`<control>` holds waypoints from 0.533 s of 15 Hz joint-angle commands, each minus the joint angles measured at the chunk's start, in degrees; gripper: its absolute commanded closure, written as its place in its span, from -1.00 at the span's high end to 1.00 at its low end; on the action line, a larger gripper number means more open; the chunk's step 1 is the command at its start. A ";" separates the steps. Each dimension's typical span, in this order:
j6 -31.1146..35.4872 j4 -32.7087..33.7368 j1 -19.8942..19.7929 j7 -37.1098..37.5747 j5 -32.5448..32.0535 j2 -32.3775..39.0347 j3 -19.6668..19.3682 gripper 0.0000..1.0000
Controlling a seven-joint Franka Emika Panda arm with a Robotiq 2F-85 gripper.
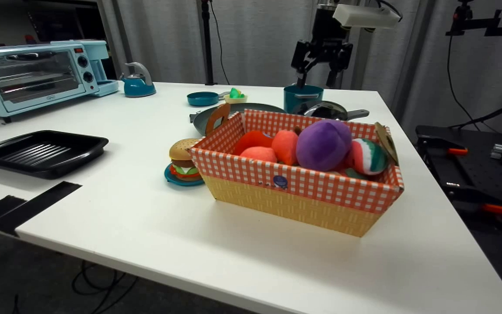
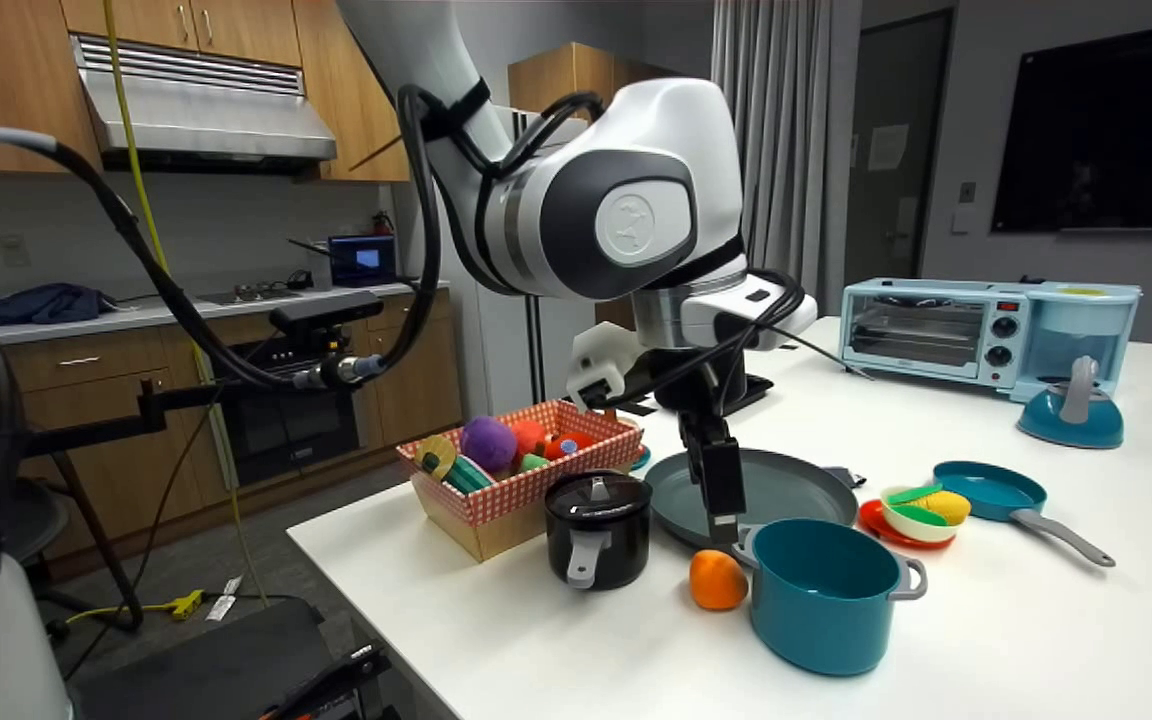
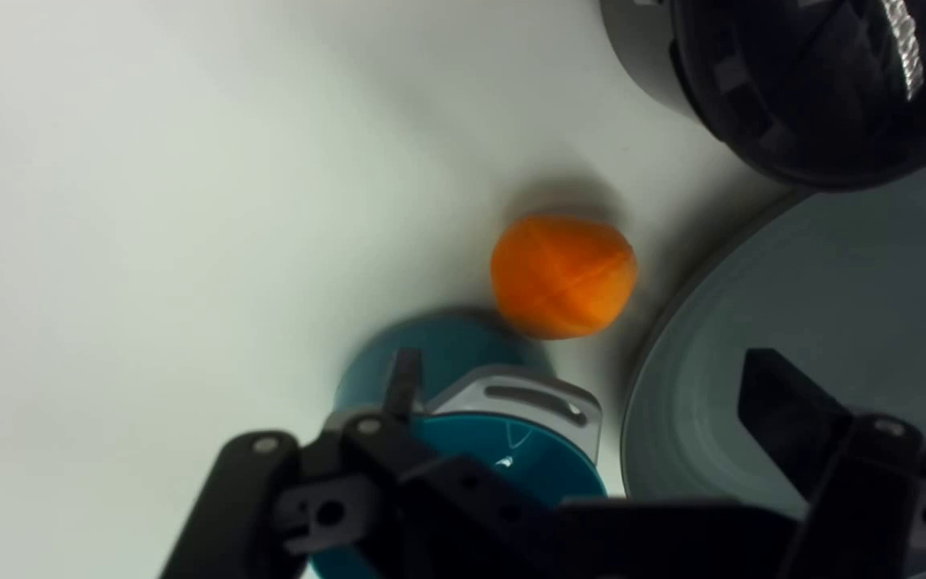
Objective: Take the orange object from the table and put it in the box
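Observation:
The orange object [image 2: 718, 580], a small bright-orange ball, lies on the white table between the black lidded pot and the teal pot. In the wrist view the orange object [image 3: 563, 276] shows ahead of the fingertips. It is hidden in the exterior view from the box's side. The box [image 1: 286, 205] is a tan basket with a red-and-white checkered rim, holding several soft toys; the box [image 2: 516, 500] stands behind the black pot. My gripper [image 1: 316, 82] is open and empty, pointing down above the teal pot and grey pan. In the wrist view its fingers [image 3: 583, 366] are wide apart.
The teal pot [image 2: 821, 600] stands close beside the orange object, its grey handle towards it. The black lidded pot [image 2: 598, 530] stands between it and the box. The grey pan [image 2: 776, 490] lies behind. A teal skillet [image 2: 986, 487] and a toaster oven [image 2: 921, 335] are farther off.

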 commanded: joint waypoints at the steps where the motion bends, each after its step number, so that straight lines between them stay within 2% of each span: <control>1: 0.21 0.12 -0.81 -0.10 0.03 0.14 0.42 1.00; 8: 0.79 0.56 -0.96 -1.03 1.01 2.61 0.02 1.00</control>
